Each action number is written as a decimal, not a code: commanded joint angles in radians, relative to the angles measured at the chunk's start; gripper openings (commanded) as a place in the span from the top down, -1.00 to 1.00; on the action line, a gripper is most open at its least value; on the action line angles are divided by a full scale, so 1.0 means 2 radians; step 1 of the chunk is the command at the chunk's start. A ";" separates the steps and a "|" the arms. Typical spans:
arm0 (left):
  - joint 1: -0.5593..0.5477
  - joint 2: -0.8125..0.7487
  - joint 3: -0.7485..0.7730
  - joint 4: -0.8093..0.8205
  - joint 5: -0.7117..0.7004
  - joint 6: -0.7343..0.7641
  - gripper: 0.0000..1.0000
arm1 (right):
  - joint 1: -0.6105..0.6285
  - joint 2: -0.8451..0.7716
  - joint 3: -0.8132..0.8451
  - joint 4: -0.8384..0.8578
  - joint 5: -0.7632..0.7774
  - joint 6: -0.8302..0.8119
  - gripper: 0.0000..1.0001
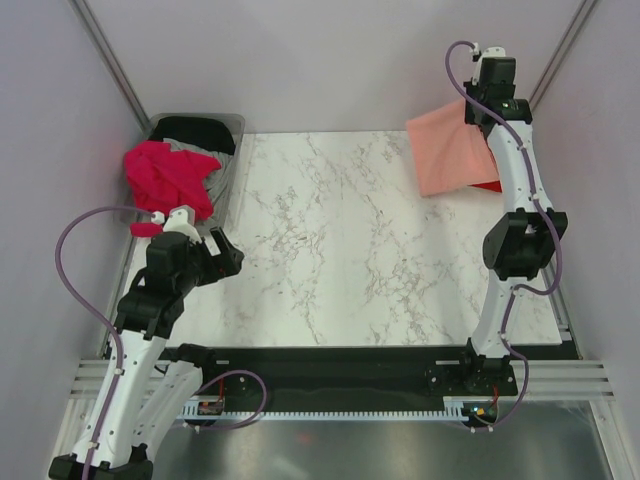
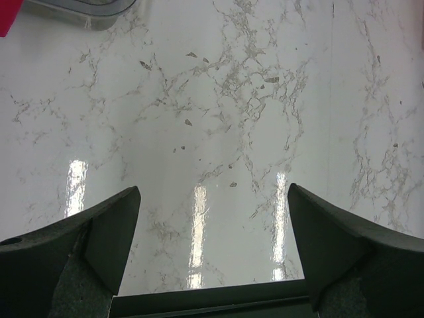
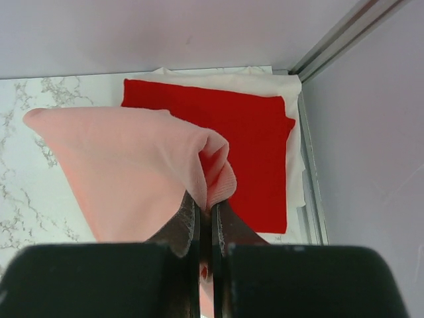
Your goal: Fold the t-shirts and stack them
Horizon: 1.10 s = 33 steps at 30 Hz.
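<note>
Top external view: the pink shirt [image 1: 445, 150] sits at the far right corner of the table [image 1: 340, 250], partly over a red shirt [image 1: 487, 186]. A magenta shirt [image 1: 170, 175] and a black shirt [image 1: 195, 130] are at the bin [image 1: 238, 120].

Left wrist view: the left gripper [image 2: 213, 187] is wide open, holding nothing.

Right wrist view: the right gripper [image 3: 206, 205] pinches a bunched edge of the soft pink shirt. I think it should lay the pink one flat, lined up on the red, then let go.
</note>
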 commanded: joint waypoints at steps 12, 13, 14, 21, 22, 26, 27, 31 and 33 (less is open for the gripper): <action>0.004 0.004 -0.003 0.020 0.006 -0.011 -0.98 | -0.070 0.094 0.055 0.104 0.015 0.099 1.00; 0.004 0.006 -0.003 0.019 0.006 -0.011 -0.98 | -0.073 0.106 0.055 0.108 0.022 0.107 1.00; 0.004 0.005 -0.003 0.020 0.006 -0.010 -0.98 | -0.076 0.112 0.055 0.119 0.025 0.109 1.00; 0.004 0.010 -0.003 0.020 0.006 -0.012 -0.98 | -0.089 0.158 0.045 0.174 0.055 0.142 1.00; 0.004 0.011 -0.003 0.020 0.006 -0.012 -0.98 | -0.092 0.163 0.043 0.183 0.060 0.146 1.00; 0.004 0.015 -0.003 0.019 0.006 -0.011 -0.98 | -0.103 0.203 0.056 0.211 0.071 0.168 1.00; 0.004 0.015 -0.003 0.020 0.006 -0.012 -0.98 | -0.105 0.210 0.066 0.214 0.075 0.175 1.00; 0.004 0.017 -0.003 0.020 0.006 -0.012 -0.98 | -0.112 0.238 0.081 0.224 0.065 0.179 1.00; 0.004 0.019 -0.003 0.020 0.006 -0.012 -0.98 | -0.113 0.241 0.083 0.232 0.065 0.179 1.00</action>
